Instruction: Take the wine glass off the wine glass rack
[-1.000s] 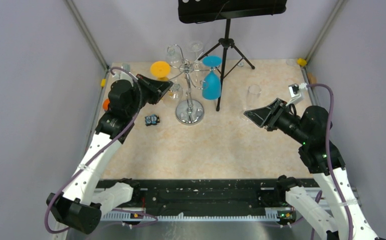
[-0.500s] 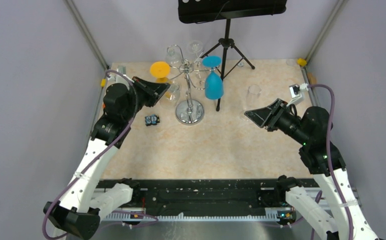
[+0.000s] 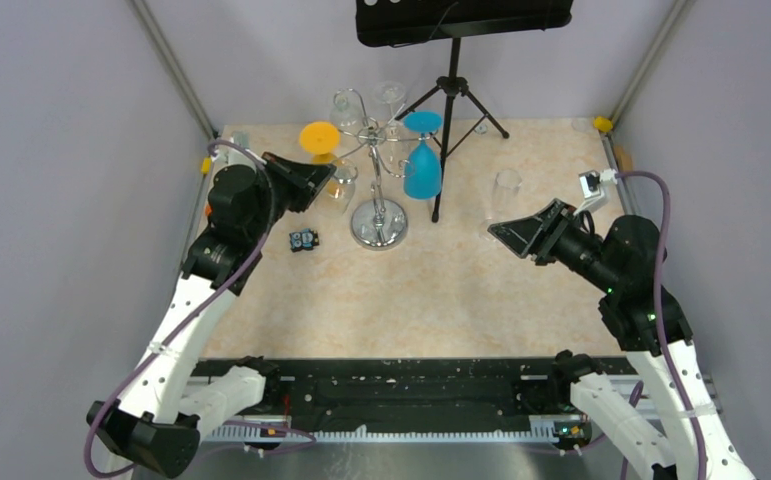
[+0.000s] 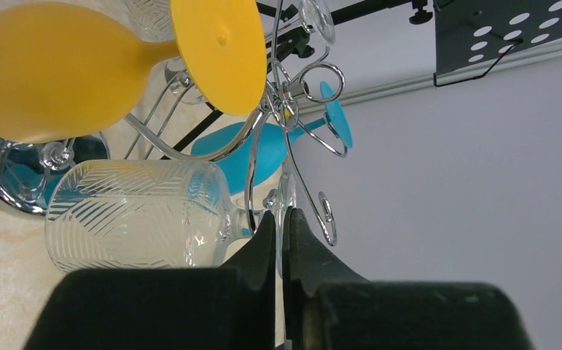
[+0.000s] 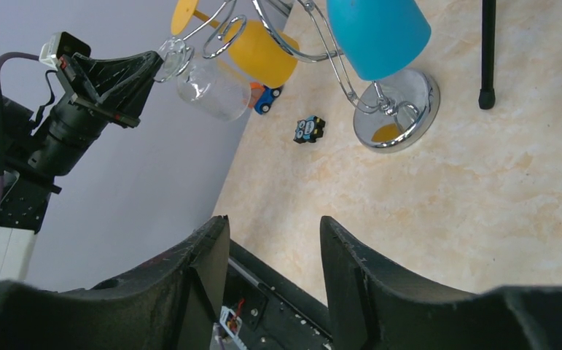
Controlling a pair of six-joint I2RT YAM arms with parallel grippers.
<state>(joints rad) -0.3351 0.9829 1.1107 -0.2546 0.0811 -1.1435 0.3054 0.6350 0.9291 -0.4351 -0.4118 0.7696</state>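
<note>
Left fingers (image 4: 269, 235) pinched on clear wine glass (image 4: 132, 215) foot, beside wine glass rack (image 4: 292, 91); right fingers (image 5: 211, 246) parted.

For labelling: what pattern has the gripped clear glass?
Etched herringbone lines on clear glass; left wrist view.

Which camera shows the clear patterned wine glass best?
The left wrist view: the clear glass is large and close, pattern sharp, foot pinched in the left end effector. The right wrist view shows it small; the top view barely resolves it.
</note>
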